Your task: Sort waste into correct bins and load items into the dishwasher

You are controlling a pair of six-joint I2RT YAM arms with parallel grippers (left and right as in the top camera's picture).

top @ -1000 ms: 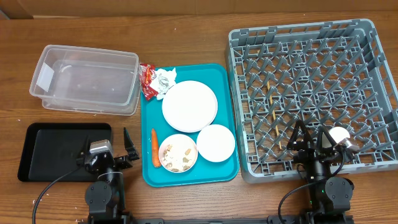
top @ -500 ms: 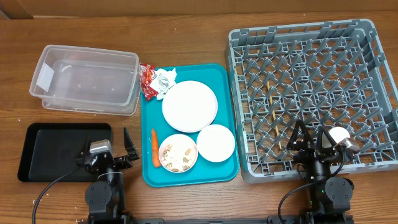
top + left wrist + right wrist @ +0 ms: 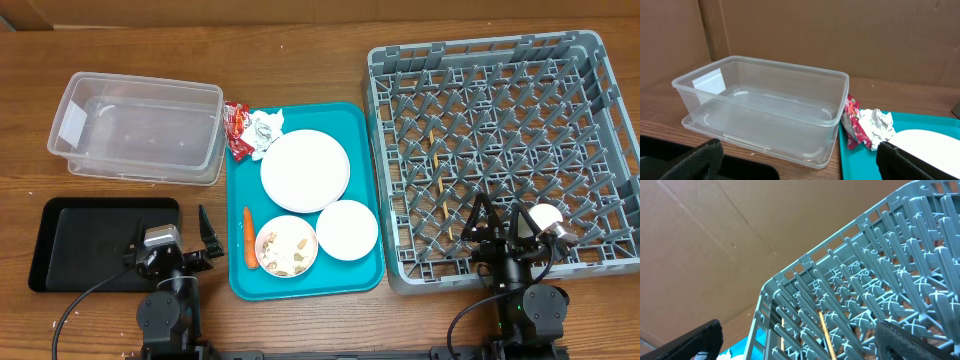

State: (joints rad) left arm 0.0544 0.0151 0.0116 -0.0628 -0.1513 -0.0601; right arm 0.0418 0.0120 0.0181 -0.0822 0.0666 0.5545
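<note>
On the teal tray's far edge lie a red wrapper (image 3: 236, 130) (image 3: 852, 122) and a crumpled tissue (image 3: 265, 128) (image 3: 877, 125). The carrot (image 3: 247, 238) lies beside a bowl of nut scraps (image 3: 286, 246). A large plate (image 3: 305, 170) (image 3: 925, 142) and an empty bowl (image 3: 347, 230) sit there too. The clear tub (image 3: 135, 125) (image 3: 765, 105) and black tray (image 3: 80, 240) are at left. The grey dish rack (image 3: 500, 100) (image 3: 880, 295) holds chopsticks (image 3: 438, 175) (image 3: 826, 330) and a small cup (image 3: 547, 218). My left gripper (image 3: 170, 238) (image 3: 802, 165) is open by the black tray. My right gripper (image 3: 498, 222) (image 3: 800, 342) is open over the rack's near edge.
The teal tray (image 3: 300, 285) (image 3: 860, 160) lies between the bins and the rack. Brown cardboard walls stand behind the table. Bare wooden tabletop shows in front of the tub and around the black tray.
</note>
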